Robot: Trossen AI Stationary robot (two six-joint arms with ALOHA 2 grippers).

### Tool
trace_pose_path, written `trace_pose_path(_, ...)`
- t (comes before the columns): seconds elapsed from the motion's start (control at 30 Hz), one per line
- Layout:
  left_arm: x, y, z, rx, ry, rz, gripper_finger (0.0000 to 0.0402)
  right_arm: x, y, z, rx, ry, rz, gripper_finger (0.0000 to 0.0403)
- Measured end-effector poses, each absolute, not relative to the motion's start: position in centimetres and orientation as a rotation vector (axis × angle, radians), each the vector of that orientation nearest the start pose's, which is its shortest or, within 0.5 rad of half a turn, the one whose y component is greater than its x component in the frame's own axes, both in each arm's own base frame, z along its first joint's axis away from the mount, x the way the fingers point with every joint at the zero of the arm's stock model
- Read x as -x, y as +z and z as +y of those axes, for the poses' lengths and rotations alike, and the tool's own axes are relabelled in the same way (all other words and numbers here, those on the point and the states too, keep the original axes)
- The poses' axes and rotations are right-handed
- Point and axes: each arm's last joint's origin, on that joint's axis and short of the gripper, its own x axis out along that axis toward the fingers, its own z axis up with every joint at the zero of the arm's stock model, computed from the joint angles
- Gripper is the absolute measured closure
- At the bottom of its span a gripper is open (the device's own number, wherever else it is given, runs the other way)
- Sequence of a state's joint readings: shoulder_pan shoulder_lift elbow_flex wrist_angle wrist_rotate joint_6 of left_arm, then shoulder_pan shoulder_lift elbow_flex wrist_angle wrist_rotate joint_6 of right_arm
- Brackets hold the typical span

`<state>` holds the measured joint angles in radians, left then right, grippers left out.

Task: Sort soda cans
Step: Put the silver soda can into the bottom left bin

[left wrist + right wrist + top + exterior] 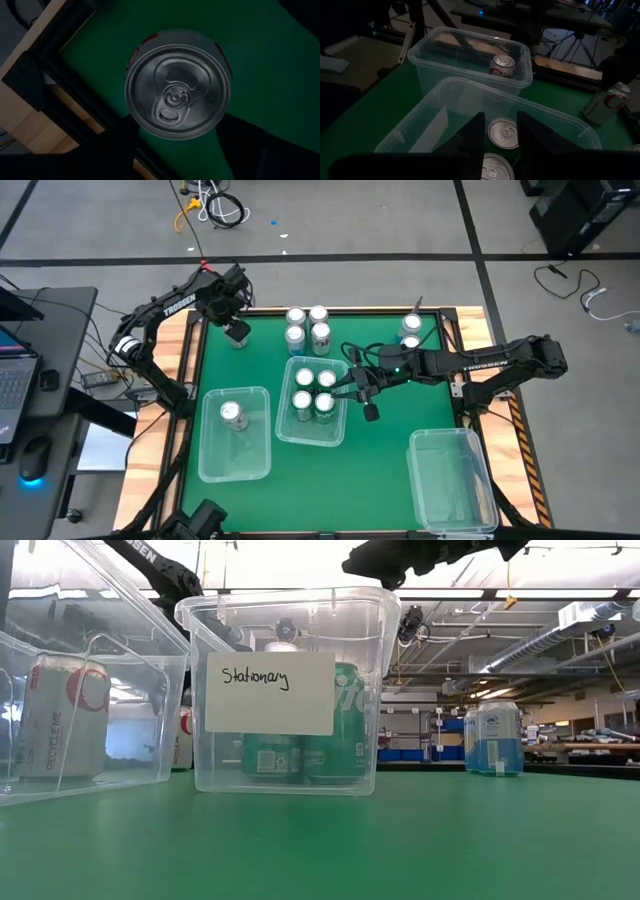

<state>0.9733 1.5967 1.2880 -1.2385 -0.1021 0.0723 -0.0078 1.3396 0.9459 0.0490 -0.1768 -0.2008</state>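
A: Where did the soda cans sit?

B: 4 green cans (314, 391) stood in the middle clear bin (342, 418), which carried a card reading "Stationary" (269, 692) in the low view. 1 white can with red markings (232, 415) stood alone in the left bin (210, 460). 4 more cans (306, 326) were clustered on the green mat (380, 470) at 12 o'clock from the middle bin. 2 blue cans (411, 330) stood at the mat's 1 o'clock corner. 1 further can (177, 90), silver top with red on its side, stood at the mat's 11 o'clock corner.

A: Left gripper?

B: The left gripper (236, 330) hung directly over that 11 o'clock can. Its wrist view looked straight down on the lid, a dark finger (260, 150) showing at either side. The fingers were spread less wide than the can and were not touching it.

A: Right gripper?

B: The right gripper (356, 390) sat over the 3 o'clock edge of the middle bin, above the green cans. Its 2 fingers (467, 137) stood apart with a gap between them and nothing in it; a can top showed below.

A: Anything else on the table?

B: A 3rd clear bin (452, 480) lay at 5 o'clock on the mat. A laptop (15, 380) and a mouse (33, 455) sat on a side desk at 9 o'clock.
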Motion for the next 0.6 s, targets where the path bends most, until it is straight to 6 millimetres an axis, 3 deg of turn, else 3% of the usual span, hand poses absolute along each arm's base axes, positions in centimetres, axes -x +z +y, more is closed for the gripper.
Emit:
trace_pose_path(0.13, -15.44, 25.4, 23.21, 0.636, 0.781, 1.499, 0.0211, -29.94, 28.94, 0.28, 0.167, 0.201, 0.325, 0.0297)
trace_pose_path(0.27, -15.4, 25.4, 23.12, 0.642, 0.778, 1.507, 0.0223, -29.94, 28.94, 0.28, 0.167, 0.202, 0.325, 0.0293)
trace_pose_path(0.6, -15.28, 25.36, 22.95, 0.672, 0.79, 1.522, 0.0141, -29.94, 28.93, 0.28, 0.166, 0.202, 0.326, 0.0258)
